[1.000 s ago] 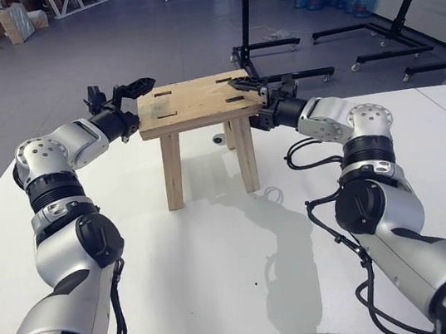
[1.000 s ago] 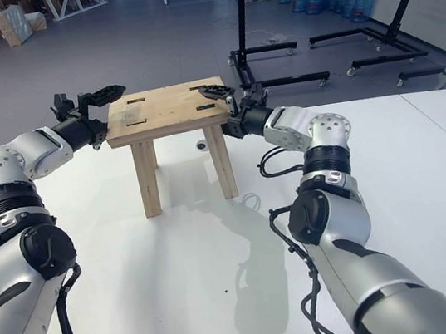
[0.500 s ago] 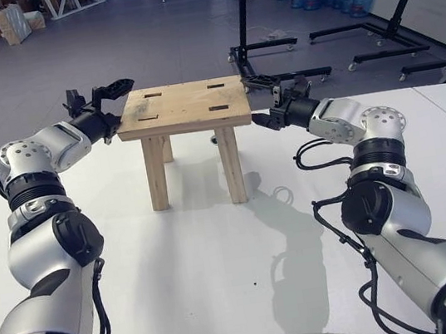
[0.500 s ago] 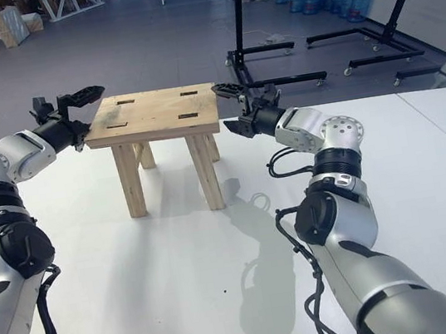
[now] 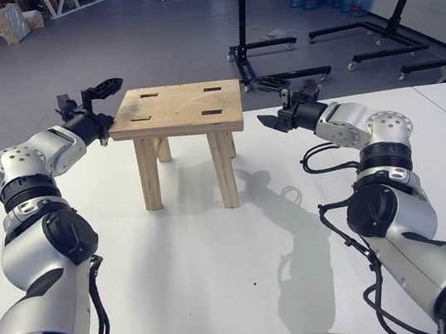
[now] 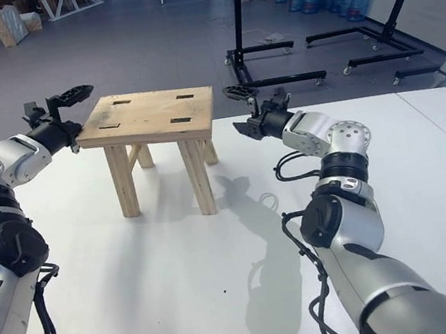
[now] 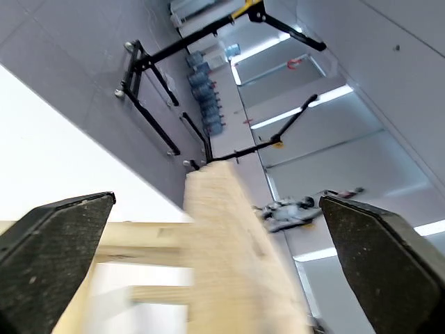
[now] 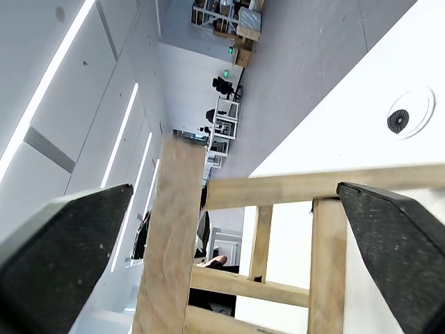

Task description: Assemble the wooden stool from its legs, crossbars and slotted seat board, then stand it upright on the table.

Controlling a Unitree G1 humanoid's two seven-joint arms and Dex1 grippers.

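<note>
The white table [image 5: 226,301] is carrying the stool [image 5: 177,111], which is standing upright on its far half, seat up and legs [image 5: 149,174] down. The seat's long axis is running left to right across the robot, one short end pointing at each gripper.

The head views are looking down on the seat's top with its four slots [image 5: 213,112]. The right wrist view is looking in from the end and below instead, taking in the underside, the crossbars [image 8: 327,184] between the legs, and a round cap [image 8: 401,120] set in the table. The left wrist view is catching the seat end-on, blurred, lying between the two pads [image 7: 55,243] with a gap on either side.

The left gripper [image 5: 101,109] is hanging just beside the seat's left end, fingers spread wide and gripping nothing. The right gripper [image 5: 270,103] is hanging near the right end with air between, its fingers likewise spread and empty.
</note>
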